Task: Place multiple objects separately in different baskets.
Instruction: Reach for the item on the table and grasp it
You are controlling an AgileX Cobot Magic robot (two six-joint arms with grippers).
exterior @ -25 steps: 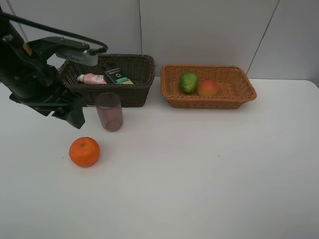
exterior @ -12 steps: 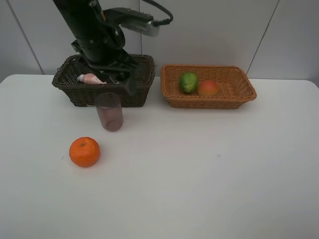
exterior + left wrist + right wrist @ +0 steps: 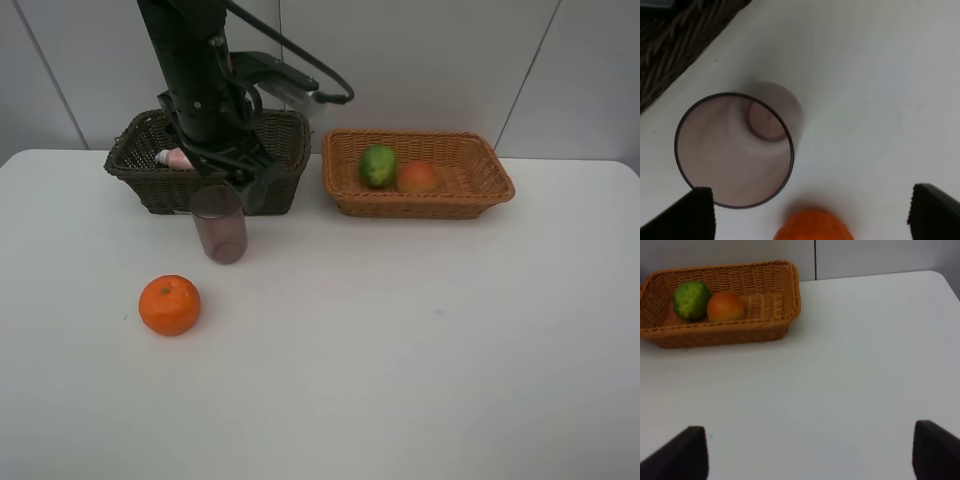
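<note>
A translucent purple cup (image 3: pixel 220 225) stands upright on the table in front of the dark brown basket (image 3: pixel 150 185). My left gripper (image 3: pixel 248 188) hangs open just above and behind the cup's rim. The left wrist view looks straight down into the cup (image 3: pixel 735 150), with one dark fingertip (image 3: pixel 690 212) at each lower corner. The orange (image 3: pixel 170 305) lies nearer the front left. A pink bottle (image 3: pixel 178 157) shows in the dark basket; the arm hides the rest. A green citrus (image 3: pixel 379 165) and a peach (image 3: pixel 417 177) lie in the tan basket (image 3: pixel 470 190). My right gripper (image 3: pixel 812 452) is open and holds nothing.
The two baskets stand side by side along the back of the white table, close to the wall. The right wrist view shows the tan basket (image 3: pixel 775 295) and bare white tabletop in front of it.
My left arm has swung from the table's left side to above the dark basket, then come down slightly toward the cup. Nothing on the table has moved.
</note>
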